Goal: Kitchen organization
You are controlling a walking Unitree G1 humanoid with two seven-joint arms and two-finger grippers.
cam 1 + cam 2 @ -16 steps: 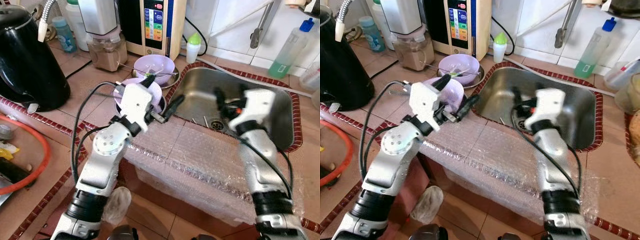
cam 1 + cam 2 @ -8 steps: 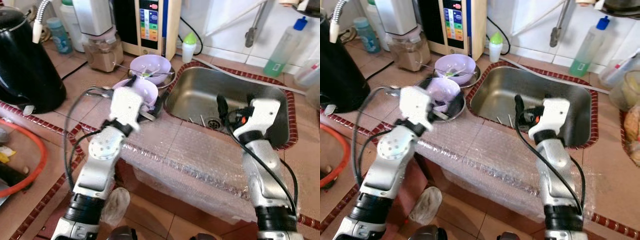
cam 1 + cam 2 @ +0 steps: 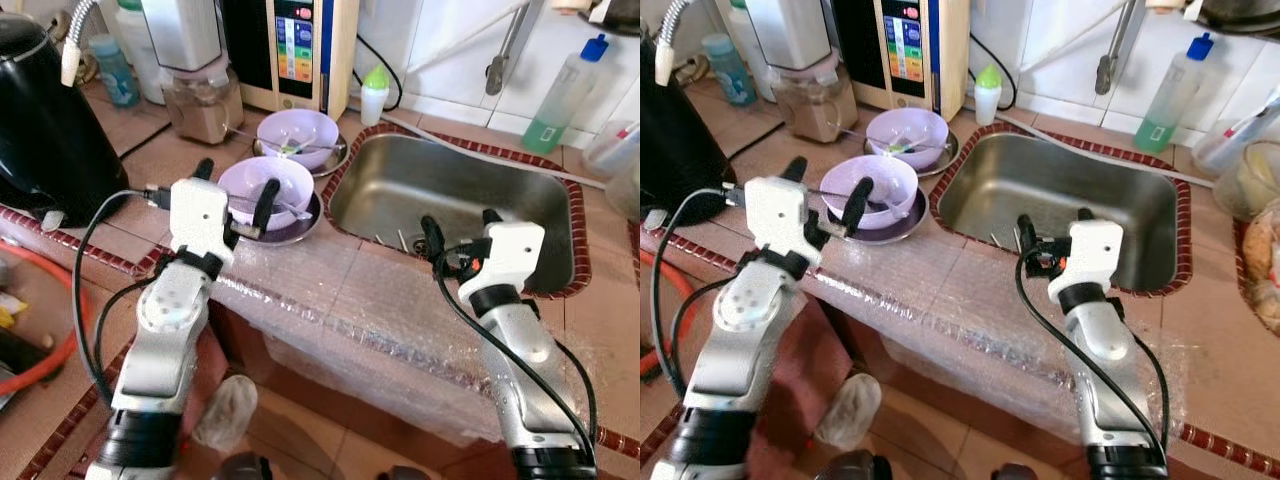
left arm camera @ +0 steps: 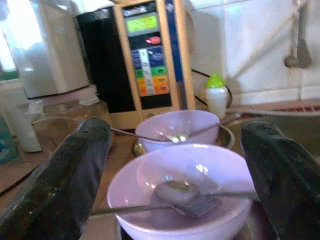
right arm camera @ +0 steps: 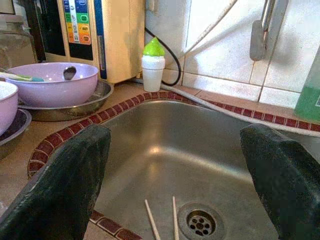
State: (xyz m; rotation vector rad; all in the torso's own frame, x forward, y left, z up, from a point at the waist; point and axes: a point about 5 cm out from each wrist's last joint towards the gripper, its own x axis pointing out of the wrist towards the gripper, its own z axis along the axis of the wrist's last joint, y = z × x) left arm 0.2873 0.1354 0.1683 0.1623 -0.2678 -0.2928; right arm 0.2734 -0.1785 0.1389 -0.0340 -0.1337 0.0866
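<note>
Near lilac bowl (image 3: 265, 186) w/ spoon and fork (image 4: 192, 206) inside sits on a dark plate (image 3: 300, 222), counter left of sink (image 3: 455, 190). We have left gripper (image 3: 232, 192) just in front of it, fingers apart. Right gripper (image 3: 456, 230) hangs over sink's near edge, fingers apart; two chopsticks (image 5: 162, 222) by drain.
</note>
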